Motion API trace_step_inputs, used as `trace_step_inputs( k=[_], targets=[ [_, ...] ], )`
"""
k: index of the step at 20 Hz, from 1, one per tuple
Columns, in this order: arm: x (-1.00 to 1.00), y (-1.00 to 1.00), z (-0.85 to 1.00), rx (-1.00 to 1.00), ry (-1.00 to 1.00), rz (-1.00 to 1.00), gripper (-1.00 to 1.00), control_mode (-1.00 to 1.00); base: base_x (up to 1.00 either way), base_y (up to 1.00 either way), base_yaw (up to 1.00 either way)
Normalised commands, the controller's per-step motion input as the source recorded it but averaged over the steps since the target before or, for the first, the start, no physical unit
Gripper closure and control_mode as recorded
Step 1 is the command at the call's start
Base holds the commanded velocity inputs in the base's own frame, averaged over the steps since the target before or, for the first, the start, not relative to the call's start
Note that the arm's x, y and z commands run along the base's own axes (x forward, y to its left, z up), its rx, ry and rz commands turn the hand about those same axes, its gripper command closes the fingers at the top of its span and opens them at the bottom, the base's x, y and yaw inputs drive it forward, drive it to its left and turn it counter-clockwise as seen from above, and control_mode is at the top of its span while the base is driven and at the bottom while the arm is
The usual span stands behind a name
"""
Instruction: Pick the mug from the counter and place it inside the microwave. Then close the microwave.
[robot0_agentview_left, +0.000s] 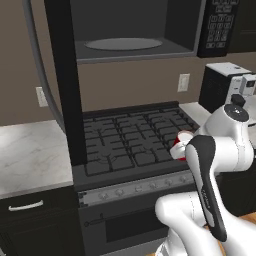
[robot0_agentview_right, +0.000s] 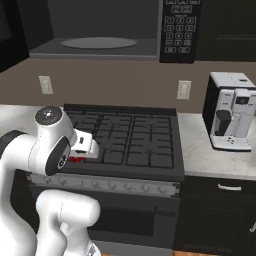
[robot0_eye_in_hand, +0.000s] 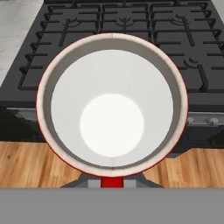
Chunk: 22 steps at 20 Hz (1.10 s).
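Note:
The red mug (robot0_eye_in_hand: 112, 103), white inside, faces the hand camera mouth-on, held over the front edge of the stove. A sliver of its red wall (robot0_agentview_left: 177, 151) shows past my arm, and it shows again (robot0_agentview_right: 76, 159) in the right base view. My gripper (robot0_agentview_left: 181, 144) is shut on the mug, its fingertips pinching the red handle. The microwave (robot0_agentview_left: 135, 35) hangs above the stove with its door (robot0_agentview_left: 64, 80) swung wide open to the left. Its grey turntable (robot0_agentview_right: 99, 43) is bare. The marbled counter (robot0_agentview_left: 30, 150) runs on both sides of the stove.
The black gas stove (robot0_agentview_right: 130, 137) lies below the mug. A white-and-black coffee machine (robot0_agentview_right: 229, 111) stands on the right counter (robot0_agentview_right: 210, 157). The microwave's keypad panel (robot0_agentview_right: 179, 25) is at its right. Wood floor (robot0_eye_in_hand: 26, 166) shows below the stove front.

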Motion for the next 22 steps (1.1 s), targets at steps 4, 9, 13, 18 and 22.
trace_step_inputs(
  k=[4, 9, 13, 18, 22],
  targets=[
    [0.0, 0.0, 0.0, 0.0, 0.0, 0.0, 1.0, -1.0, 0.0, 0.0, 0.0],
    [0.0, 0.0, 0.0, 0.0, 0.0, 0.0, 1.0, -1.0, 0.0, 0.0, 0.0],
    [0.0, 0.0, 0.0, 0.0, 0.0, 0.0, 1.0, -1.0, 0.0, 0.0, 0.0],
    [-0.04, 0.0, 0.45, 0.0, -0.05, 0.04, 1.0, -1.0, 0.0, 0.0, 0.0],
    [0.06, 0.14, 1.0, 0.0, -0.11, 0.09, 1.0, -1.0, 0.0, 0.0, 0.0]
  ],
)
